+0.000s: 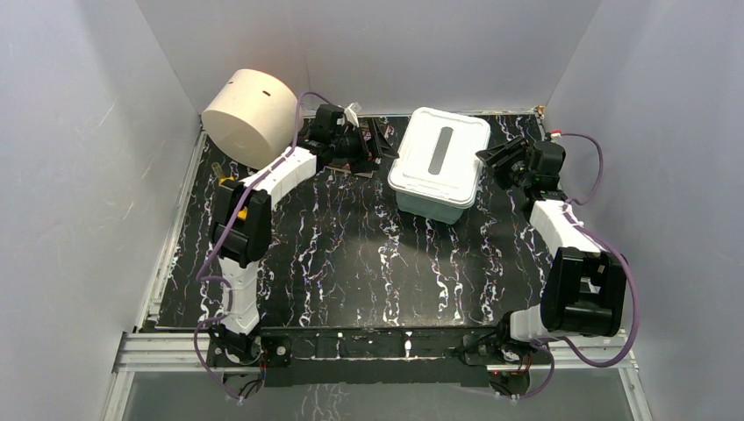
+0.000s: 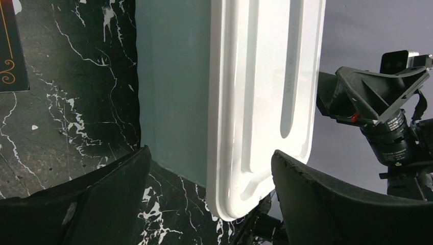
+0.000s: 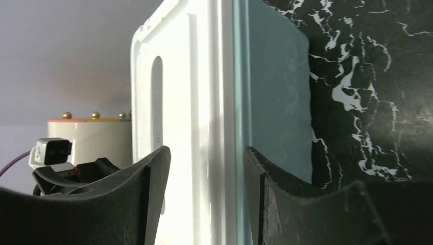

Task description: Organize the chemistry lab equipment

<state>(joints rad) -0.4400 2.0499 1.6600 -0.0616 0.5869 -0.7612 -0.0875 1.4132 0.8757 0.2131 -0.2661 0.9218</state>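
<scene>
Some of the chemistry lab equipment shows at the table's left, partly under the left arm. A pale blue-green bin with a white slotted lid [image 1: 439, 162] stands shut at the back middle of the table. My left gripper [image 1: 383, 145] hangs open just off the bin's left side. In the left wrist view, the left gripper [image 2: 210, 153] frames the lid's corner [image 2: 245, 184] from a distance without touching it. My right gripper [image 1: 491, 160] is at the bin's right side. In the right wrist view, the right gripper [image 3: 207, 150] is open, with its fingers [image 3: 153, 173] straddling the lid's rim [image 3: 224, 102].
A big cream cylinder [image 1: 250, 114] lies on its side at the back left, behind the left arm. A dark-covered book [image 2: 10, 46] lies under the left wrist. Grey walls close in the black marbled table [image 1: 351, 254] on three sides.
</scene>
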